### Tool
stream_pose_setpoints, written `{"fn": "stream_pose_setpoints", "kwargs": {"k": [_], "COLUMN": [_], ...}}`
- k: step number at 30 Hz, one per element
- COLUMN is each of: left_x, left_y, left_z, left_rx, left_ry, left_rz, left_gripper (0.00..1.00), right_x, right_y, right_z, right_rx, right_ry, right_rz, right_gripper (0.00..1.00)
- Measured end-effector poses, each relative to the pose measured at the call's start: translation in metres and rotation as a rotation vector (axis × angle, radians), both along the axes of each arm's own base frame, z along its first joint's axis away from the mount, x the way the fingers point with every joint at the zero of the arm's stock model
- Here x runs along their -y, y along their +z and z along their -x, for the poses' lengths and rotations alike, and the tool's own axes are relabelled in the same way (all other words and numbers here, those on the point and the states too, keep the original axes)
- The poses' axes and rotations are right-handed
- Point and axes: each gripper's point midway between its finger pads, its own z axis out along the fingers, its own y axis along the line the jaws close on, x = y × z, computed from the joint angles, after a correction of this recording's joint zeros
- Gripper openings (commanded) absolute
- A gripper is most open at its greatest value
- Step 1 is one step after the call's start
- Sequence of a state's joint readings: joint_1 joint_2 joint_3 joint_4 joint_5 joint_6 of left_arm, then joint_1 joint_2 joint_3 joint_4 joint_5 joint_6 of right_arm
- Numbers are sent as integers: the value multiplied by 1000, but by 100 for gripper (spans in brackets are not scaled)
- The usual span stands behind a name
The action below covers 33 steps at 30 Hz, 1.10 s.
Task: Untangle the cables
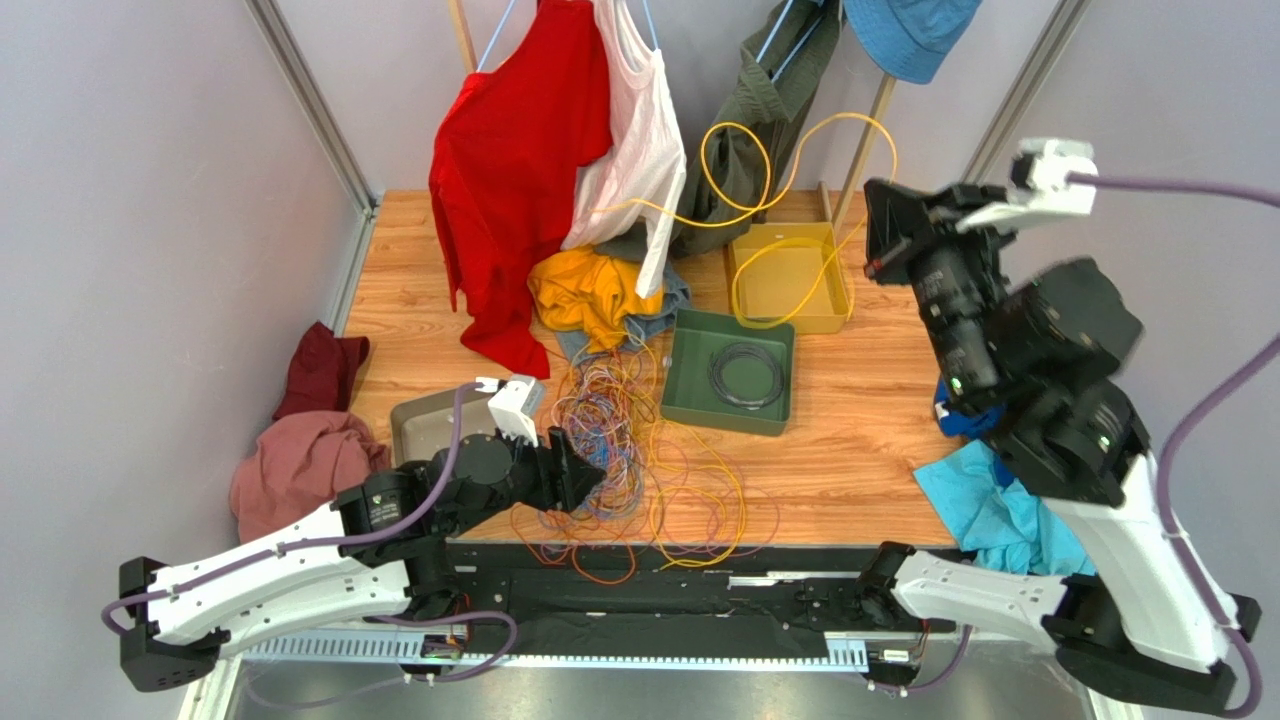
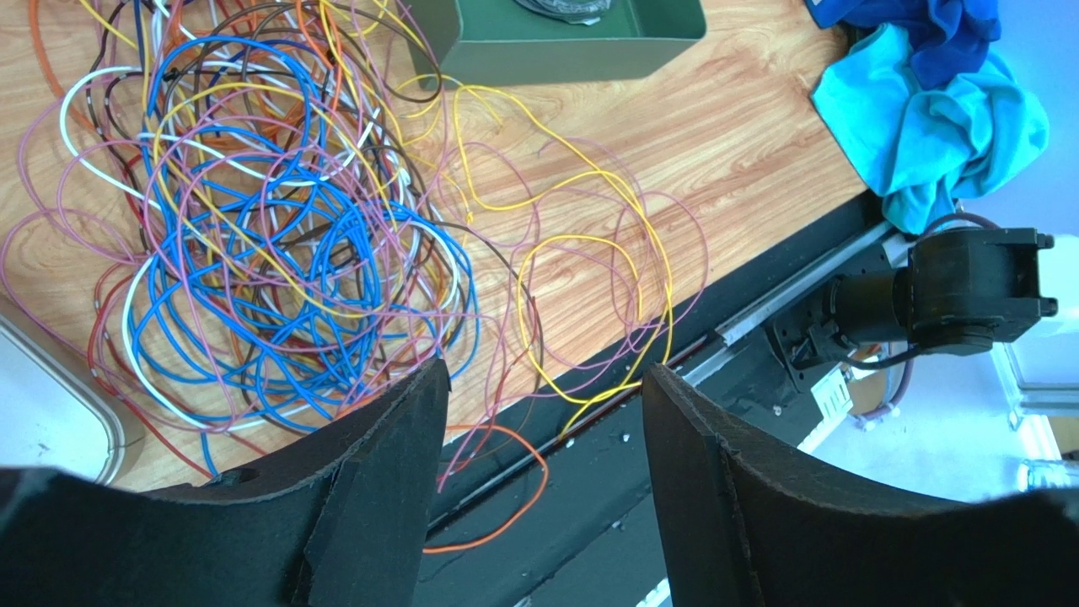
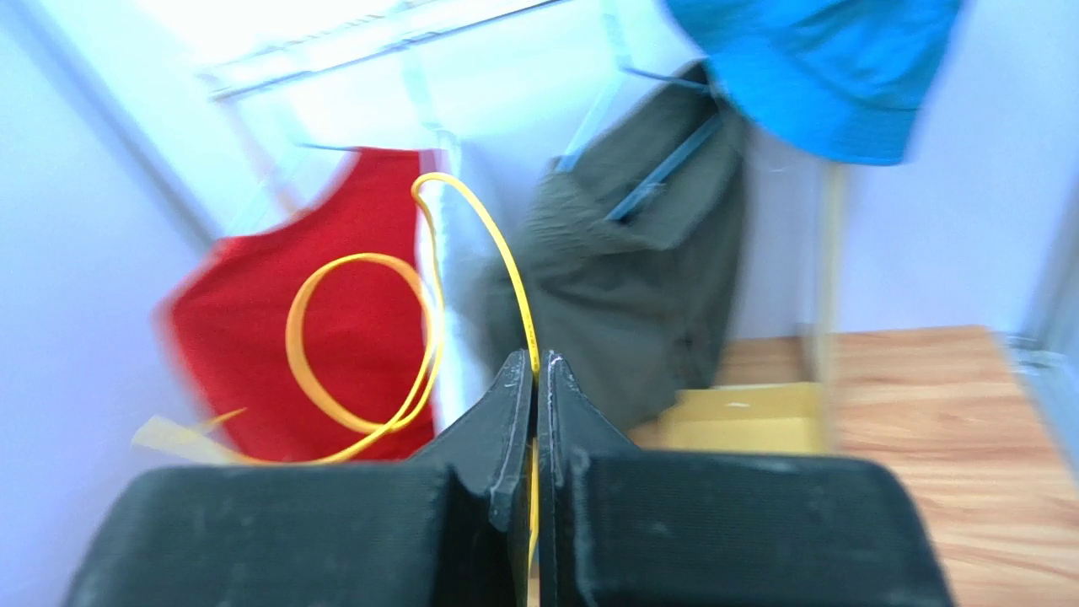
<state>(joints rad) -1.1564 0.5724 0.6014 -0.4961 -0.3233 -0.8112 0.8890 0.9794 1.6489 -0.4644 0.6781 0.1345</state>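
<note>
From above, your right end effector is raised high at the back right, with the yellow cable looping through the air over the yellow tray. The cables lie heaped on the tabletop at the near edge, just in front of the green tray. Your left end effector sits at the heap's left side.

The left wrist view adds what the overhead cannot: the left end effector is spread and empty, above the near edge, with the cables a dense blue, purple and yellow knot ahead.

Only the right wrist view settles the grip: the right end effector is pressed together, pinching the yellow cable (the picture is blurred).

Lower that strand into the yellow tray, I'd suggest; it's already free of the heap, so your left needn't pin the heap.
</note>
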Motion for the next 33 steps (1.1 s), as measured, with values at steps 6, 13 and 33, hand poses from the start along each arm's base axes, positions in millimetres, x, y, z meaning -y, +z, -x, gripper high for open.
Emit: {"fn": "stream_pose_setpoints", "kwargs": {"k": [6,13,33], "left_x": [1,-3,4], "left_y": [-1,-5,-52], "left_z": [0,2,8], "left_rx": [-5,-2,-76], "left_ry": [-1,-2,-28], "left_rz": [-2,6,-48], "left_gripper": [66,66,66], "right_x": [12,43,83], "right_y": [-31,-76,-142], "right_z": [-68,-112,-237], "right_rx": [-115,-241,-350], "right_ry": [-206,-344,-504], "right_rz": [142,213,207], "right_gripper": [0,0,0]}}
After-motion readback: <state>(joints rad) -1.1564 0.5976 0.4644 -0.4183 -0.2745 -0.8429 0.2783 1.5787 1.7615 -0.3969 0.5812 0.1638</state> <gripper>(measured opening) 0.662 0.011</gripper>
